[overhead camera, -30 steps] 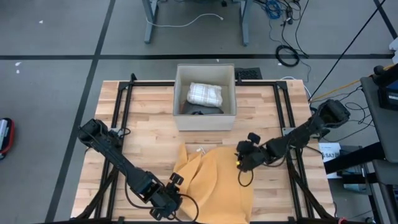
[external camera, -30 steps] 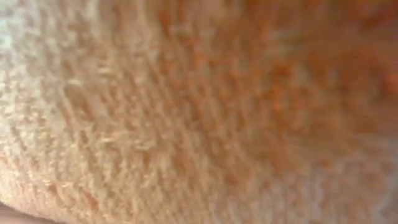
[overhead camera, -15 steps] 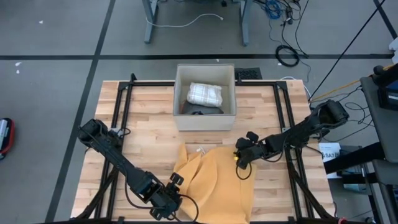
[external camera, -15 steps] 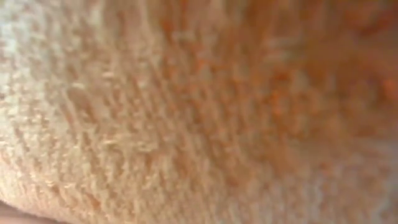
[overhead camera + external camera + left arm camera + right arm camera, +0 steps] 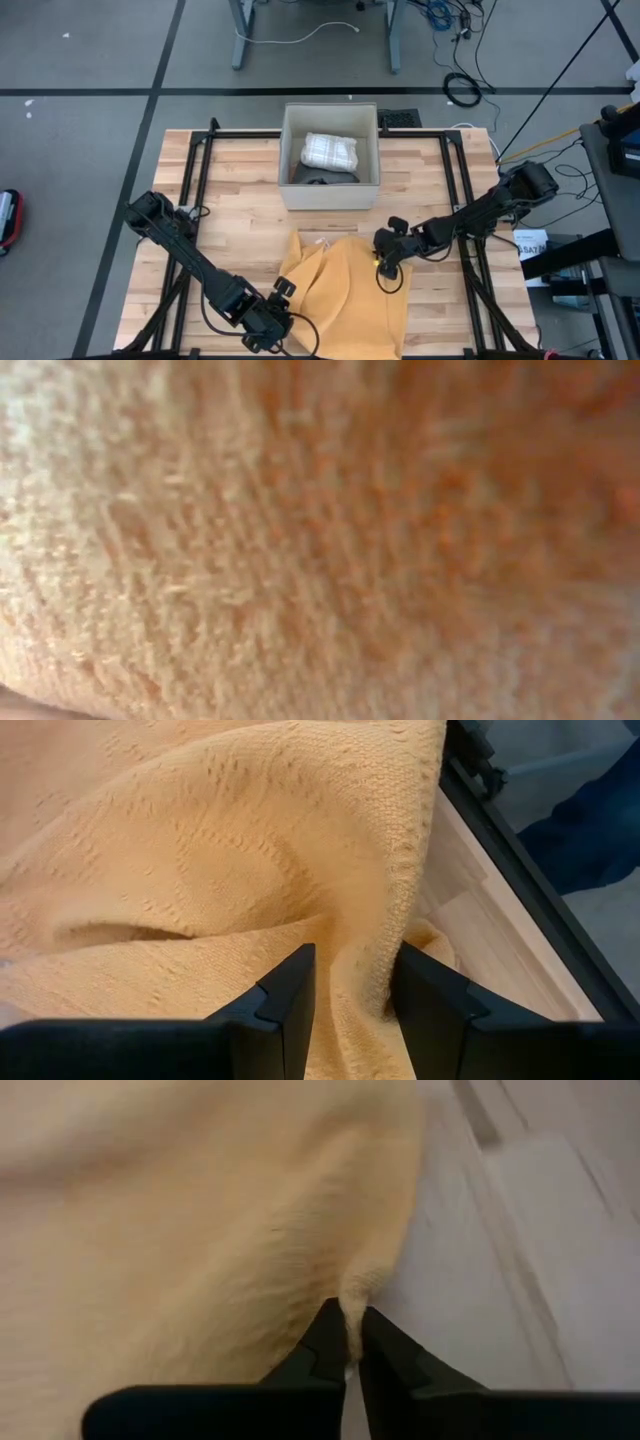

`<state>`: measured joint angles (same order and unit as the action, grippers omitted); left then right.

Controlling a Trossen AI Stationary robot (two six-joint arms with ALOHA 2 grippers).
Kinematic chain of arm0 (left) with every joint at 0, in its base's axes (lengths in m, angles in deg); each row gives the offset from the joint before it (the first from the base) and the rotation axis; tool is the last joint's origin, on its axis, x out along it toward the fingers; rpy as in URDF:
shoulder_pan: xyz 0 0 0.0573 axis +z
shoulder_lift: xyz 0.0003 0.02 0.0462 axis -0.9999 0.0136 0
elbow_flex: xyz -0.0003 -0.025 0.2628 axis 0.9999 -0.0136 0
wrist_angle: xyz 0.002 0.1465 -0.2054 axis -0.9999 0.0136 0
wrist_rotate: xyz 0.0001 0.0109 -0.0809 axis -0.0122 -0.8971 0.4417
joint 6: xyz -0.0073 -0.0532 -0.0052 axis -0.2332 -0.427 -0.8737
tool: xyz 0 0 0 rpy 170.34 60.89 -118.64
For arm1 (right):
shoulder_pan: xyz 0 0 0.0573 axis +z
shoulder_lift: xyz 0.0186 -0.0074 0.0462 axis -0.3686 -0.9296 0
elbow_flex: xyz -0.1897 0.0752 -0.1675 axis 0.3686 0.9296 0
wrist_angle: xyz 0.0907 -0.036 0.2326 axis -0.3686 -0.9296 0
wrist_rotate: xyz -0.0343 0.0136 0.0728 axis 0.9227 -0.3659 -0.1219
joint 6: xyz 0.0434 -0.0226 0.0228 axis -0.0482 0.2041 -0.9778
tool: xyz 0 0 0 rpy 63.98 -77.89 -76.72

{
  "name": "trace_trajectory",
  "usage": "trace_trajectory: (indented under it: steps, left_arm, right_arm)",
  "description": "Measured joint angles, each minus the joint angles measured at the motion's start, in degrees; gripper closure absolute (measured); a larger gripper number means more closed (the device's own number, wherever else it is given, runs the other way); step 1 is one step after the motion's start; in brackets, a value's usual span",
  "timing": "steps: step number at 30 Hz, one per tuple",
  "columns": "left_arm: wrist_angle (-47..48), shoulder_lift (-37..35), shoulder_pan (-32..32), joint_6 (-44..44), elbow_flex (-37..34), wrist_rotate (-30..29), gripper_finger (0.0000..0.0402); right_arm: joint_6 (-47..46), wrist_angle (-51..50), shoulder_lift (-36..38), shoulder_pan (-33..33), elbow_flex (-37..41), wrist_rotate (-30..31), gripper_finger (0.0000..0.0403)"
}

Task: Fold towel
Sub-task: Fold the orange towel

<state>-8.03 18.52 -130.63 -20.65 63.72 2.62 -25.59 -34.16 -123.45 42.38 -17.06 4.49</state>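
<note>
A yellow towel (image 5: 345, 290) lies crumpled on the wooden table (image 5: 240, 210), near its front edge. It also fills the whole low view as the towel's weave (image 5: 320, 540). My left gripper (image 5: 288, 322) is at the towel's near left part and part open, with a bunch of it (image 5: 355, 970) between its fingers. My right gripper (image 5: 384, 264) is at the towel's far edge, toward the right corner. There it is shut on the cloth (image 5: 352, 1320). My left gripper has a thick gathered fold of the towel (image 5: 352, 945) between its two fingers, several layers deep. The fold bulges up between the fingers (image 5: 290, 990), and the towel lies slack on the table beyond them. My right gripper pinches the towel's far edge (image 5: 358, 1285) between its fingertips (image 5: 325, 1335). Only a thin bit of the hem is caught. The fingers slant down from the table's right side. The cloth rises to a small peak at the hold, and the rest of it lies on the table.
An open white box (image 5: 330, 190) stands at the table's far middle with a checked cloth (image 5: 330, 150) inside. Black frame rails (image 5: 195, 190) run along the table's left and right sides. Bare wood lies left and right of the towel.
My right gripper has gone down a little, onto the towel's far edge. The towel keeps its place and shape.
</note>
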Motion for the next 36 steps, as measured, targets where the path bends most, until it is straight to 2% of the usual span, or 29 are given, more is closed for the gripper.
trace_trajectory:
  steps: [3, 6, 10, 12, 18, 25, 36]
  left_arm:
    - [0.2, 0.0, 0.0, 0.0, 0.0, 0.0, 0.0268]
    - [1.0, 0.0, 0.0, -0.1, 0.0, 0.0, 0.0268]
    - [1.9, 0.0, 0.0, -0.2, 0.0, 0.0, 0.0268]
    - [2.0, 0.0, 0.0, -0.2, 0.0, 0.0, 0.0268]
    - [2.0, 0.0, 0.0, 0.1, 0.0, -0.9, 0.0268]
    - [3.4, 0.0, 0.0, 1.2, 0.0, -2.0, 0.0268]
    - [3.3, 0.0, 1.8, 1.3, 0.0, -2.4, 0.0268]
  right_arm:
    - [-0.6, -6.5, 2.9, 0.7, -4.7, -1.3, 0.0399]
    - [-3.2, -19.2, 5.4, 2.9, -10.9, -2.7, 0.04]
    - [-10.8, -33.9, 7.7, 6.2, -18.7, -12.6, 0.0401]
    - [-14.5, -36.9, 7.7, 8.3, -20.0, -15.6, 0.04]
    - [-23.6, -37.7, 5.1, 13.7, -17.7, -16.3, 0.0399]
    - [-31.4, -30.0, 2.6, 18.7, -14.3, -17.4, 0.0398]
    - [-34.5, -31.2, -2.8, 20.2, -12.2, -18.3, 0.0397]
